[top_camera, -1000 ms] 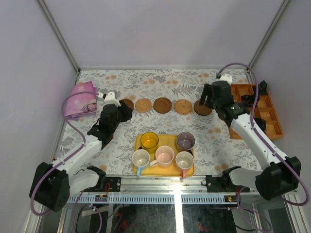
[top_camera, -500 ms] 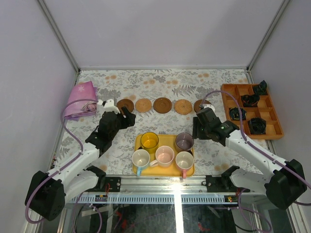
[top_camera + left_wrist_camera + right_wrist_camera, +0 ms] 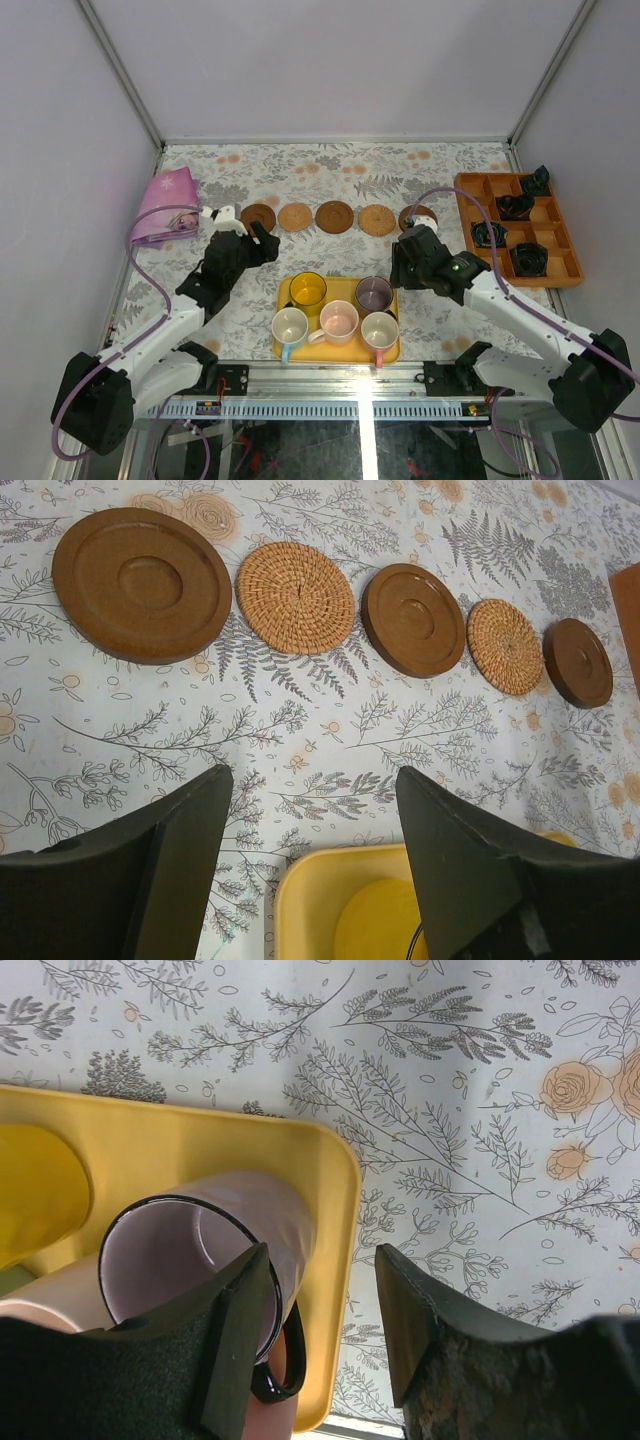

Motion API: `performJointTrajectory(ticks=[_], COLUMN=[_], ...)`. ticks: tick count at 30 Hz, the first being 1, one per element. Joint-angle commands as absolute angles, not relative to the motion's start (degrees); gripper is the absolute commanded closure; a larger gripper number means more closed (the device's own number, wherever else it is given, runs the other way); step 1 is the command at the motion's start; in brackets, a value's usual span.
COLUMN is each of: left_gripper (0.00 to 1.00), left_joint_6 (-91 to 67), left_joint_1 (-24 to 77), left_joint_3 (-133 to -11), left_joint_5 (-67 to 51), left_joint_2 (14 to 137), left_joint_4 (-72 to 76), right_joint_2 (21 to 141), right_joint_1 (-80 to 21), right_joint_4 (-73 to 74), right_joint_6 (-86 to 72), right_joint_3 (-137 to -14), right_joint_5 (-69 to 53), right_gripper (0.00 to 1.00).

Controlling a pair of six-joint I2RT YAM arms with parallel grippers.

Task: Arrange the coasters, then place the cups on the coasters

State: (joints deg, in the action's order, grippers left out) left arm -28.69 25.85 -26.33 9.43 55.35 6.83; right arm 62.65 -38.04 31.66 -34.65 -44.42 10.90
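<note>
The left gripper (image 3: 312, 776), jaws apart and empty, hovers beyond the far left corner of the yellow rectangular plastic tray (image 3: 345, 287). Five round coasters (image 3: 334, 216), dark wood and woven tan, lie in a row on the floral desk (image 3: 330, 170) beyond the tray. Five small handled mugs (image 3: 339, 320) stand on the tray. At the tray's far right corner, the right gripper (image 3: 323, 1256) has its jaws apart, straddling the wall of the grey-purple mug (image 3: 190, 1250).

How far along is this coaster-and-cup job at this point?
Done: five coasters lie in a row beyond the tray. In hand: the right hand, open, straddles the grey-purple cup wall on the tray, not closed on it; the left hand hovers open and empty. Left: all five cups sit on the tray, none on a coaster.
</note>
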Motion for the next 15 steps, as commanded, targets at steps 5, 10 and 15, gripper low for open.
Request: performJointTrajectory(ticks=[5,10,15], left_gripper=[0.33,0.33,0.33], left_joint_6=[-29.4,-29.7,-29.7], left_joint_1=[26.2,26.2,26.2], left_joint_3=[-25.8,-25.6,-25.7], left_joint_5=[9.2,9.3,9.4], left_joint_2=[55.6,55.5,55.4], left_joint_4=[9.3,9.5,9.2], right_joint_2=[59.5,60.3,61.9], right_joint_1=[-39.0,-39.3,-40.6], right_joint_4=[31.0,31.7,31.0], right_joint_6=[-35.0,-34.8,-35.6], right_joint_3=[-47.9,-47.3,-45.5], right_joint_5=[8.6,6.6,4.2], right_gripper=[0.48,0.51,0.54])
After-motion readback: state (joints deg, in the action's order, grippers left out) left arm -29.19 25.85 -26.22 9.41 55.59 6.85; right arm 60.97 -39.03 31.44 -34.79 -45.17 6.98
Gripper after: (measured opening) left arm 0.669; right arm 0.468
